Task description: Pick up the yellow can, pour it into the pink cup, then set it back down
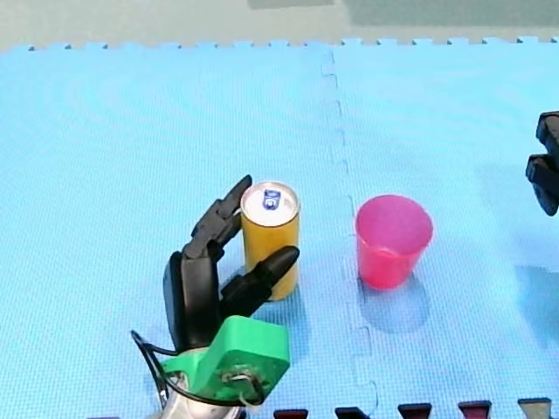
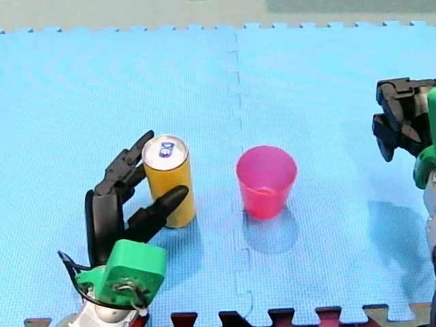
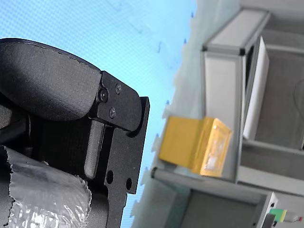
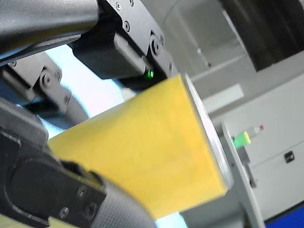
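Observation:
A yellow can (image 1: 271, 231) with a silver top stands upright on the blue foam mat, left of centre. My left hand (image 1: 262, 223) comes in from the near left and is shut on it: black fingers (image 1: 218, 223) press its far left side and the thumb lies across its lower front. The second wrist view shows the can (image 4: 142, 152) close up between that hand's black fingers. A pink cup (image 1: 393, 240) stands upright just to the right of the can, a short gap away. My right hand (image 2: 398, 119) hovers at the right edge, holding nothing.
The blue foam mat (image 1: 131, 131) has a seam (image 1: 336, 131) running front to back between can and cup. Beyond the mat's edge, the first wrist view shows a yellow box (image 3: 194, 145) beside grey shelving (image 3: 223, 80).

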Tool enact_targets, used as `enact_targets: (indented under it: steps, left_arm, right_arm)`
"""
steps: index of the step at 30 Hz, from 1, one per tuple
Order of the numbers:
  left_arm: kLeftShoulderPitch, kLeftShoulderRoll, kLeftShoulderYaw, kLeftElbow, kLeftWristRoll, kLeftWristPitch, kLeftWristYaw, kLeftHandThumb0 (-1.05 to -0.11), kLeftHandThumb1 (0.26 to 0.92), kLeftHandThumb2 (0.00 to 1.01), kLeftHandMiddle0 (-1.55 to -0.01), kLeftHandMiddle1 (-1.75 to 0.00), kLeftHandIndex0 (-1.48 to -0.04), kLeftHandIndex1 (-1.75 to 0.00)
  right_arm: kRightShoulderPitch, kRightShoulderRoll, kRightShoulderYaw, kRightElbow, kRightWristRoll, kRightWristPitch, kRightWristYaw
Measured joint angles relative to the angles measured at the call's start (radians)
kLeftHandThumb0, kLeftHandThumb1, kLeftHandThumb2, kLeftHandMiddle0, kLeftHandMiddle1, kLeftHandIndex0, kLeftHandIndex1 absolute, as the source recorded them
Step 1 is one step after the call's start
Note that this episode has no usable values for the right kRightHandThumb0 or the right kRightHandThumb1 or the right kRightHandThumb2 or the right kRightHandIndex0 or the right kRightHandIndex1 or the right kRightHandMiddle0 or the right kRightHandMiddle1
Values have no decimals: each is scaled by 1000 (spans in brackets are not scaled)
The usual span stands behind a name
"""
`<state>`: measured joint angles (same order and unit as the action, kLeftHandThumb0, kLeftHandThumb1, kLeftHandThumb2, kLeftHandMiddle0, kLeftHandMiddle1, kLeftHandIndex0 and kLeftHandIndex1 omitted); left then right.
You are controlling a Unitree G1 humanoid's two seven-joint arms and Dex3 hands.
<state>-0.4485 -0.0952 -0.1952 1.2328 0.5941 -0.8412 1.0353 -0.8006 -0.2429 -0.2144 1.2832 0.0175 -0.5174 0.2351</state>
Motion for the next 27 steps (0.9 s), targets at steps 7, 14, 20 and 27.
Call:
enact_targets:
  steps: [7,14,20,27]
  left_arm:
    - [-14,52,-130,27,164,148,208,-1016,824,14,-263,0,-258,0]
    - [-40,77,-215,59,193,208,275,-1048,892,29,-187,0,-169,0]
    - [-46,79,-232,63,161,203,241,-1048,920,32,-152,0,-127,0]
    - [-46,82,-234,63,118,183,174,-1048,920,24,-117,0,-105,0]
  right_arm:
    - [0,0,-1,0,2,0,2]
    - [1,0,-3,-3,8,-5,3]
    - [0,0,-3,-3,9,-4,1]
    - [0,0,-2,-3,10,-4,-1]
